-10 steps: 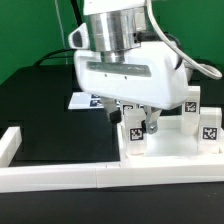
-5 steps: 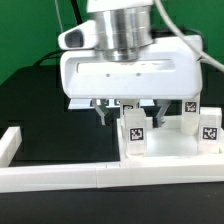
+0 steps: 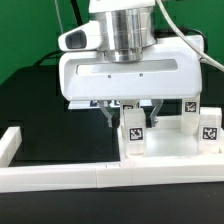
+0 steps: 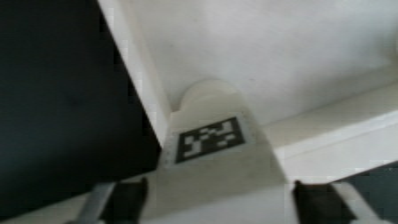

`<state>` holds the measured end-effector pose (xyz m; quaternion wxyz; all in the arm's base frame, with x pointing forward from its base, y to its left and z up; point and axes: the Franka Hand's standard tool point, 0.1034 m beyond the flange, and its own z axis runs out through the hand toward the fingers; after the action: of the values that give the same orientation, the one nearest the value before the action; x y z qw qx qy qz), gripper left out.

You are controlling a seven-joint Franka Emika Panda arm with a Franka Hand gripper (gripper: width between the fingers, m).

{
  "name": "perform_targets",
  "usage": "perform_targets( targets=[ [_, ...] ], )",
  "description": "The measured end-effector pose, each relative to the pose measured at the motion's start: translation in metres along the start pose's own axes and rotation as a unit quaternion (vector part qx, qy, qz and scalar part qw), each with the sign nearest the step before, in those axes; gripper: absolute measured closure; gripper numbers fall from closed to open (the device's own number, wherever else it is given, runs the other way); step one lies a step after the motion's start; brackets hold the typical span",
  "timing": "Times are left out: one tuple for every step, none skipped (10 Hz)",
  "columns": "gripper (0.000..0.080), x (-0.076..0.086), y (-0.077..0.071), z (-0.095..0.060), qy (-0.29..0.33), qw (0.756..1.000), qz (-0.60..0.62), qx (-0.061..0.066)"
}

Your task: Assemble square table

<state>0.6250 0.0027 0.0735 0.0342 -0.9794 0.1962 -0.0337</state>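
The gripper [image 3: 128, 110] hangs low right over the square table [image 3: 170, 145], and in the wrist view its two dark fingers [image 4: 121, 202] stand apart on either side of a tagged leg [image 4: 217, 128], though whether they're actually pinching it can't be told. So the leg sits straight below and between the fingers, standing upright on the tabletop near the white border wall [image 3: 100, 178]. No readable writing anywhere, just black-and-white square tags on the legs.
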Motion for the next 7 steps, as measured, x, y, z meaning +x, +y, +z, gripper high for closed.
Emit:
perform_targets(
  targets=[
    [0.0511, -0.0002, -0.0002, 0.0002, 0.0, 0.999, 0.043, 0.0],
    [0.0511, -0.0003, -0.0002, 0.0003, 0.0, 0.997, 0.08, 0.0],
    [0.0511, -0.0003, -0.0002, 0.0004, 0.0, 0.994, 0.106, 0.0],
    [0.0511, 0.001, 0.0011, -0.0001, -0.003, 0.987, 0.161, 0.004],
    [0.0511, 0.0035, 0.0043, -0.0014, -0.009, 0.97, 0.241, 0.006],
    [0.0511, 0.0029, 0.0033, -0.0017, -0.015, 0.944, 0.329, 0.005],
    [0.0511, 0.0013, 0.0003, -0.0003, -0.017, 0.905, 0.426, 0.005]
  ],
)
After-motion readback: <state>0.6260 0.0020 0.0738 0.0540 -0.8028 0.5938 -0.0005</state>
